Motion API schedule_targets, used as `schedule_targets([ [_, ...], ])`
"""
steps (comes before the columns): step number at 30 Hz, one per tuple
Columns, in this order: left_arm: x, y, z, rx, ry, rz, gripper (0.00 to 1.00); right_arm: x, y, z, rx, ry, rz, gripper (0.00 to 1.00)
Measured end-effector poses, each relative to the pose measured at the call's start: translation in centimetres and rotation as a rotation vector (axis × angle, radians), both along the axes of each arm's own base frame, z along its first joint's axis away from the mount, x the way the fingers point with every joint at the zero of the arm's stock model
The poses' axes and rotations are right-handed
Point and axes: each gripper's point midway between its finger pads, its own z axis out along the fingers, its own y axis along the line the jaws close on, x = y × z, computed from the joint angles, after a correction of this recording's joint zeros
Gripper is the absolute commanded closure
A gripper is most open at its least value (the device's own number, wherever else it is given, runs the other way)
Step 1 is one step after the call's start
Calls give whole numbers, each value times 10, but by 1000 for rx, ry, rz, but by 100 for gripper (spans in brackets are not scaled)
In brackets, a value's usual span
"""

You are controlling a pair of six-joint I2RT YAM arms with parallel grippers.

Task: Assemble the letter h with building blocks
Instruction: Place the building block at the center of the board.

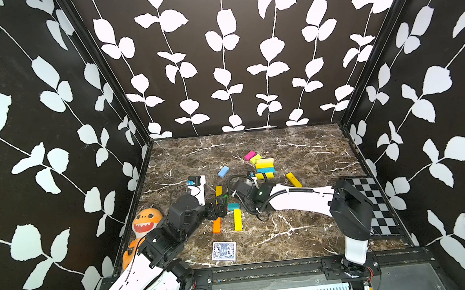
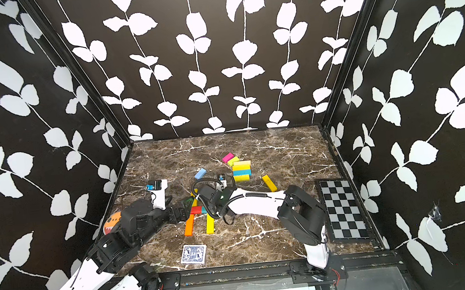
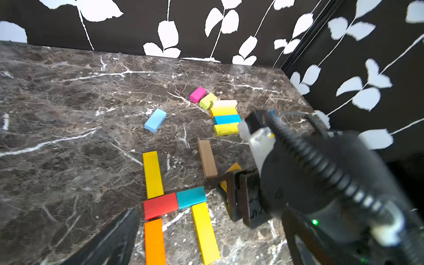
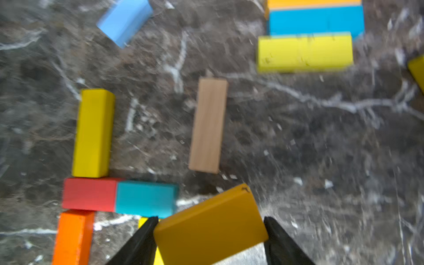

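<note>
right end effector [image 4: 210, 221]: grasping amber block [image 4: 211, 229], tilted, just beside teal block [image 4: 145, 198] | left end effector [image 1: 221, 205]: released

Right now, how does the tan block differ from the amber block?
Colour: tan block is bare wood, amber block is painted. Pose: tan block lies flat on the table, amber block is tilted. State: tan block is free, amber block sits between the right gripper's fingers. Both are rectangular bricks.

Orange blk [image 1: 217, 225] & yellow blk [image 1: 237, 220] parallel; teal blk [image 1: 233, 206] at yellow's far end.
</note>
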Motion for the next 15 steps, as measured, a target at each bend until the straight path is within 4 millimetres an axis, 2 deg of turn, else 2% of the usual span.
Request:
schedule_targets([
  [5, -3, 0, 0, -10, -2, -9, 1, -8, -5, -10, 18, 20, -65, 30],
  [15, -5, 3, -8, -1, 9, -7, 1, -1, 9, -16, 49, 22, -102, 29],
])
